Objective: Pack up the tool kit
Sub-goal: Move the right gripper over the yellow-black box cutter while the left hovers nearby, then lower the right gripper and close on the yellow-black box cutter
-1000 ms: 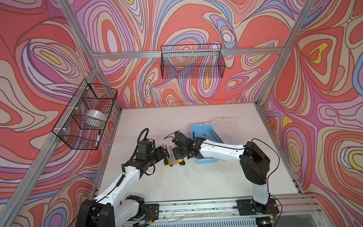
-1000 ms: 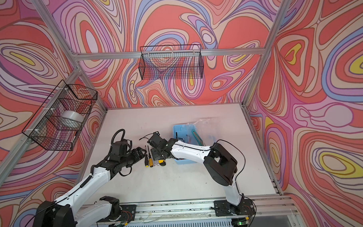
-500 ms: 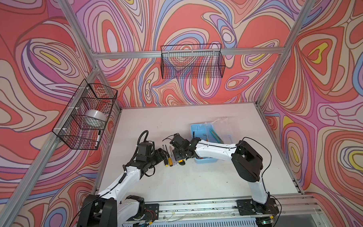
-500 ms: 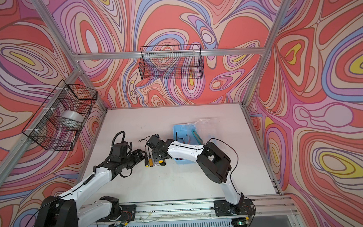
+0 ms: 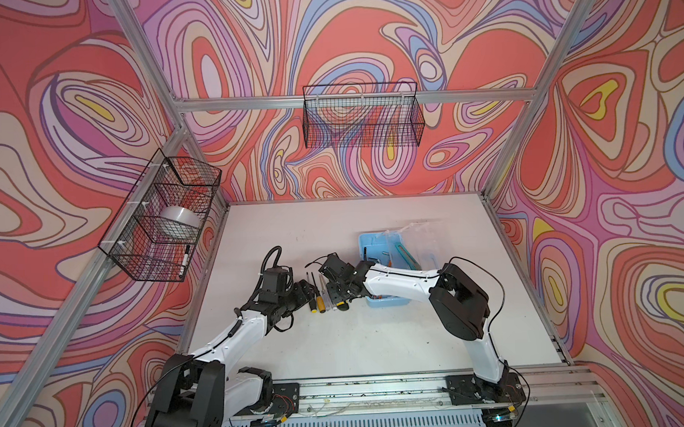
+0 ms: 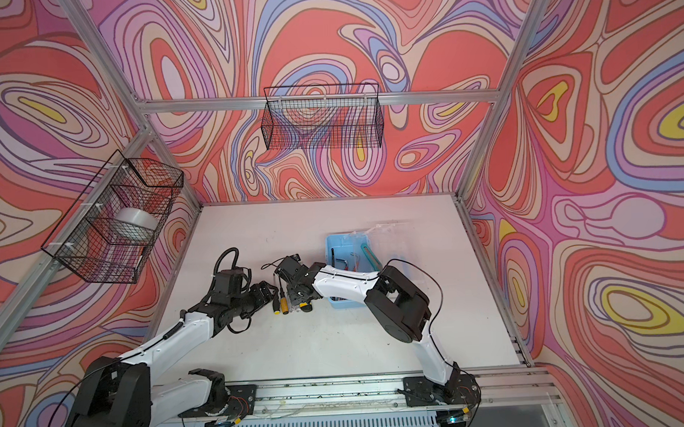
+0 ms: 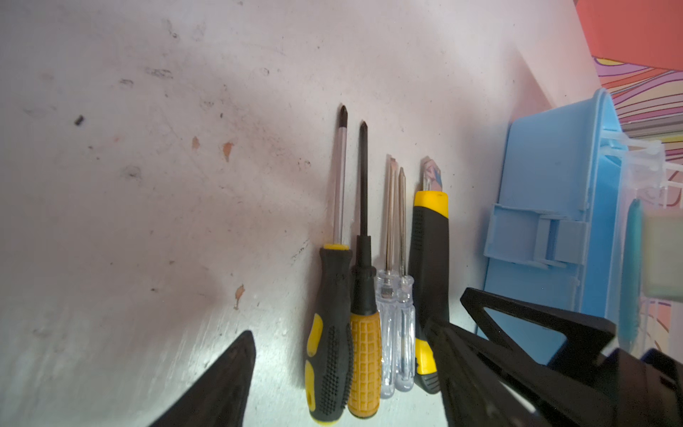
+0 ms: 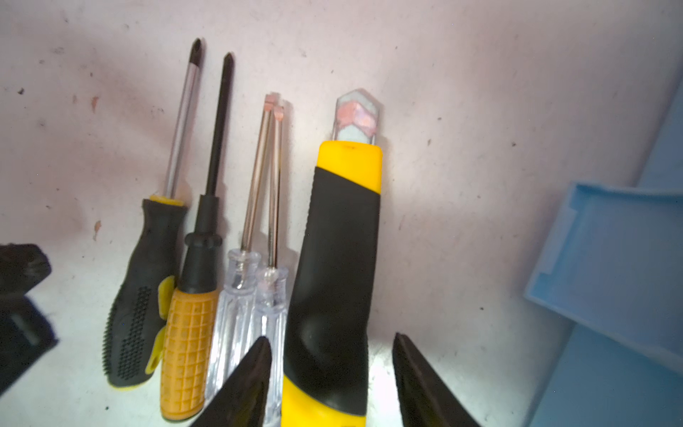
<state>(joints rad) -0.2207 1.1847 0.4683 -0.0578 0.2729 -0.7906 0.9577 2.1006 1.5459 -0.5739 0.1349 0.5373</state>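
The tool kit's light-blue box [image 5: 367, 241] [image 6: 333, 242] stands open, with a few tools inside. Left of it, a row lies on the table: a black-and-yellow screwdriver [image 7: 329, 344] [image 8: 144, 295], an orange-handled screwdriver [image 7: 364, 355] [image 8: 188, 344], two clear-handled screwdrivers [image 7: 395, 332] [image 8: 240, 303] and a black-and-yellow utility knife [image 7: 428, 258] [image 8: 340, 258]. My right gripper [image 8: 330, 336] [image 5: 337, 296] is open astride the knife's handle, with a gap on one side. My left gripper [image 7: 340, 329] [image 5: 308, 294] is open, low over the screwdriver handles, holding nothing.
A black wire basket [image 5: 160, 220] on the left wall holds a tape roll and a marker. Another wire basket [image 5: 362, 120] hangs on the back wall. The box's clear lid [image 5: 419, 235] lies folded back to the right. The two grippers are close together.
My right gripper's jaws have narrowed around the knife handle, and its arm has folded in a little to the left. The left arm has barely moved.
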